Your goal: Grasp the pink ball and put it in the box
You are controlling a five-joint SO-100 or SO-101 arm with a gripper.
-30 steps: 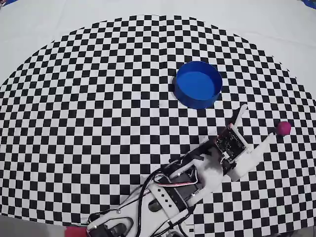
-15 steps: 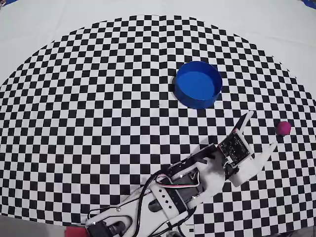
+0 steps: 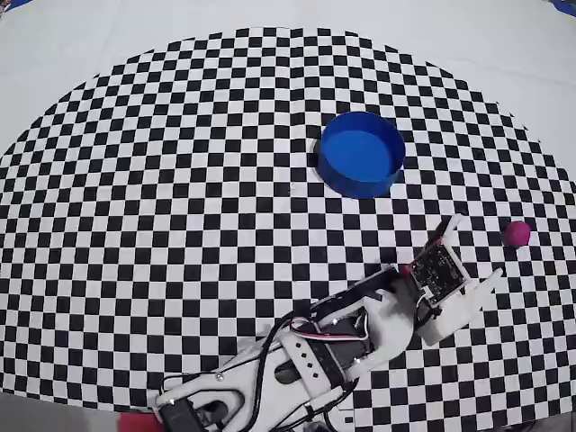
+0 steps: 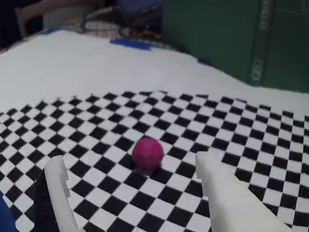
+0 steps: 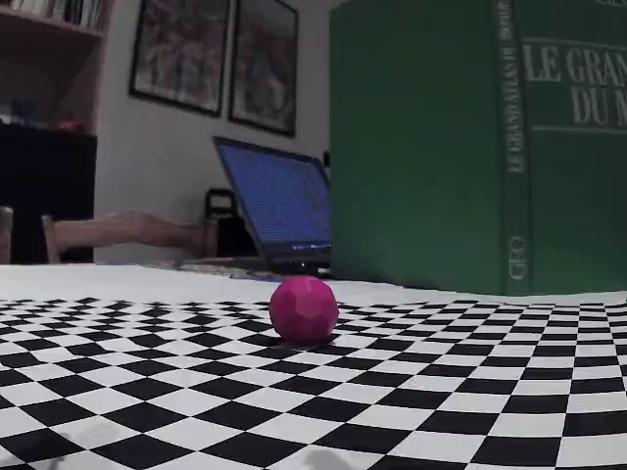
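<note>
Checkered black-and-white cloth covers the bench (image 3: pixel 180 180). The green book (image 5: pixel 470 147) standing behind it reads "LE GRAN… DU M…" on the cover and "GEO" low on the spine. The box (image 3: pixel 360 153), a blue tub, sits well apart from the tool (image 3: pixel 474 249), whose fingers are spread wide and empty, aimed at the pink ball (image 3: pixel 516 233) lying near the cloth's right edge in the overhead view. Faceted and hard-looking, the ball is probably light and apt to roll; pinching across its middle seems best.
</note>
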